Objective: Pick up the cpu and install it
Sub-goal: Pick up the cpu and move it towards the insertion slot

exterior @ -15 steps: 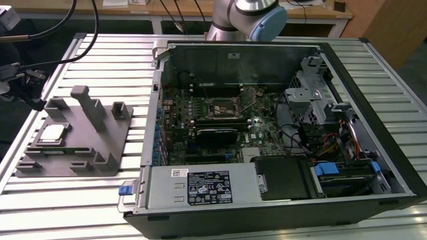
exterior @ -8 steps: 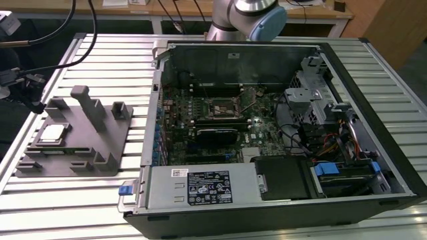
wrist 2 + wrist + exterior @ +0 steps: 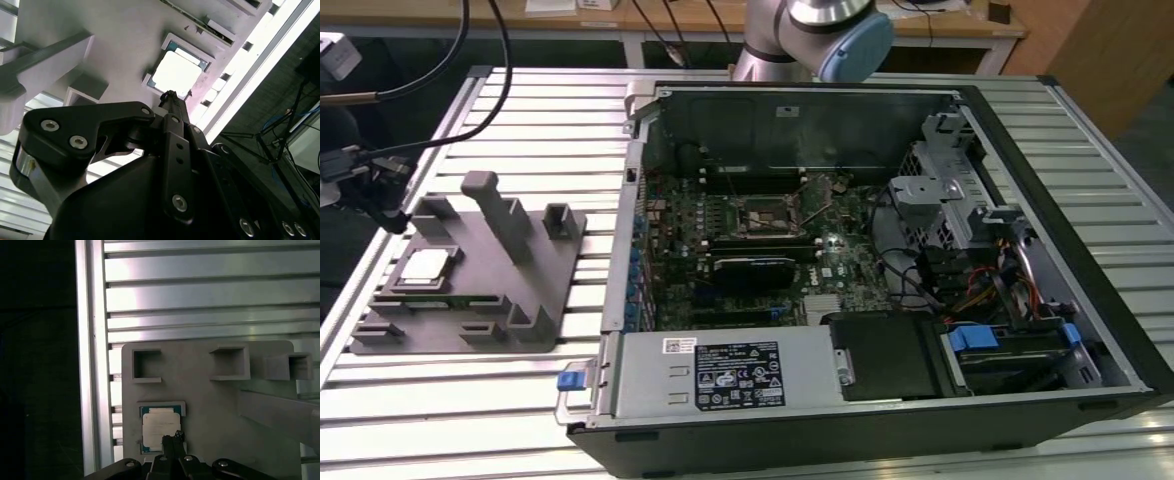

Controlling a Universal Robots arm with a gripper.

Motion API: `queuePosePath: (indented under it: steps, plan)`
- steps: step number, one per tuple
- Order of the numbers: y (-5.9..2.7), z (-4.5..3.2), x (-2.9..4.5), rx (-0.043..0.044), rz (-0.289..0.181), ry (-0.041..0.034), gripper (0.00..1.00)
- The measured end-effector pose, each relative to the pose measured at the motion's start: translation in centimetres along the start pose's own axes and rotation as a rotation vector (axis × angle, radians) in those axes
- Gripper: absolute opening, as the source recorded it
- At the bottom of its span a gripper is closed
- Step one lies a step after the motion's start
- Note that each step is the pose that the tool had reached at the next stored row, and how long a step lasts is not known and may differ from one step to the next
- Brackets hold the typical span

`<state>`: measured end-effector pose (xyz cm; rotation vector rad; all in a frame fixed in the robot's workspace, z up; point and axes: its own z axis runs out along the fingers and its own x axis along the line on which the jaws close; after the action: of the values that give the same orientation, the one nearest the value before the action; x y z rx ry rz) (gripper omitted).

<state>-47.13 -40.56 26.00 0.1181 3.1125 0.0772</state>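
Slatted table (image 3: 520,120) carries cpu (image 3: 427,266) in tray (image 3: 563,282); both wrist views show hand (image 3: 170,436) pressed together above.

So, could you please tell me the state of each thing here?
cpu: seated flat in the grey fixture's recess, not lifted.
gripper: shut, empty, tip near the cpu's edge.
computer case: open, motherboard exposed.

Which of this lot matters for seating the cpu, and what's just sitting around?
For the job: cpu, in a pocket of the grey fixture; claw, close to it; motherboard socket.
Lying about: power supply, drive cage, cables, slatted table.
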Motion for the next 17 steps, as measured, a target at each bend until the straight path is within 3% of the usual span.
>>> queuePosePath:
  steps: [17]
  plan:
    - [-0.17, 1.66, 0.38, 0.0, 0.0, 0.0, 0.11]
